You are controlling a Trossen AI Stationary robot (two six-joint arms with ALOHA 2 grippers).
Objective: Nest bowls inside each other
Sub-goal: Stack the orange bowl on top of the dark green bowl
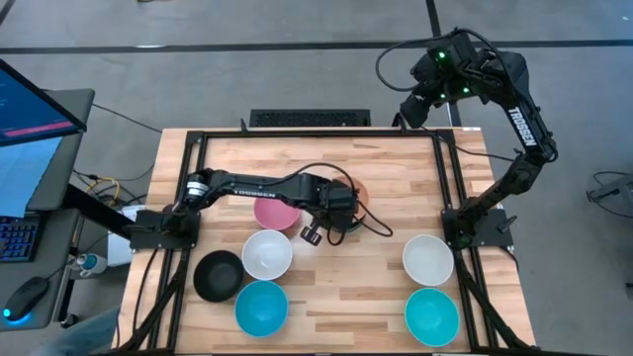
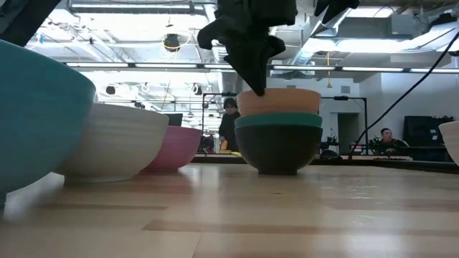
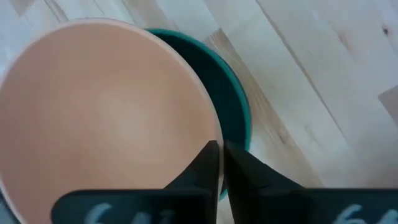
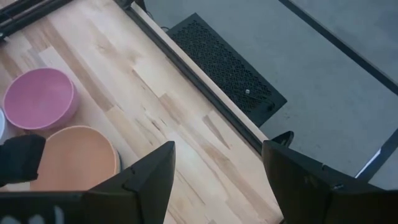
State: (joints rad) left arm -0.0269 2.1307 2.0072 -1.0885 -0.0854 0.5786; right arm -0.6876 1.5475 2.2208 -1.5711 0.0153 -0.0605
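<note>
Three bowls stand nested near the middle of the table (image 1: 396, 188): the orange bowl (image 3: 106, 118) in the dark green bowl (image 2: 278, 120) in a black bowl (image 2: 278, 150), mouths up, axis vertical. We see the left gripper (image 3: 219, 163) pinching the orange rim, fingers pressed together on it, probably to seat it. We keep the right gripper (image 4: 217, 171) spread wide, parked clear beyond the table's far right corner

From my remote seat: grey floor (image 1: 297, 69) around the wooden desk (image 1: 386, 168); monitor (image 1: 30, 109) upper left; strip-lit ceiling (image 2: 143, 29); two people (image 2: 229, 122) seated far behind.
</note>
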